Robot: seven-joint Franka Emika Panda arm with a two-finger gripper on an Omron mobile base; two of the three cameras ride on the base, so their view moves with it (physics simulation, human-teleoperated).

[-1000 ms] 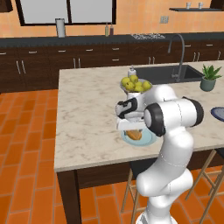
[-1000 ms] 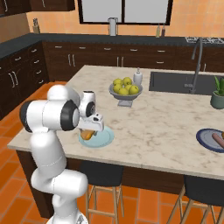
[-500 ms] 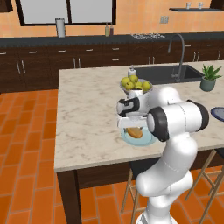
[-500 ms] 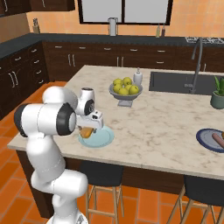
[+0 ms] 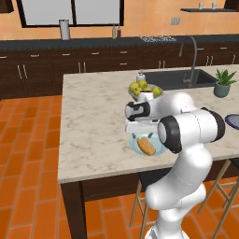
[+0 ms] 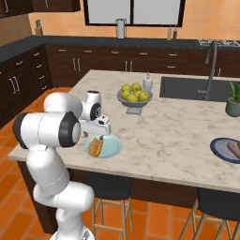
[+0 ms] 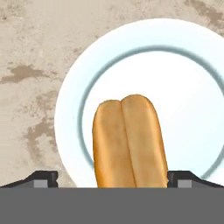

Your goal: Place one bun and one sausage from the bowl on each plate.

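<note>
Item: 1 bun lying on the pale light-blue plate at frame centre, gripper spread wide around it and holding nothing; if you lift off crooked, a fingertip could nudge the bun off the plate.

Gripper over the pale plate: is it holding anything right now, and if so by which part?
Nothing is held. The gripper is open, its fingertips standing clear on either side of the bun, which lies on the pale light-blue plate.
</note>
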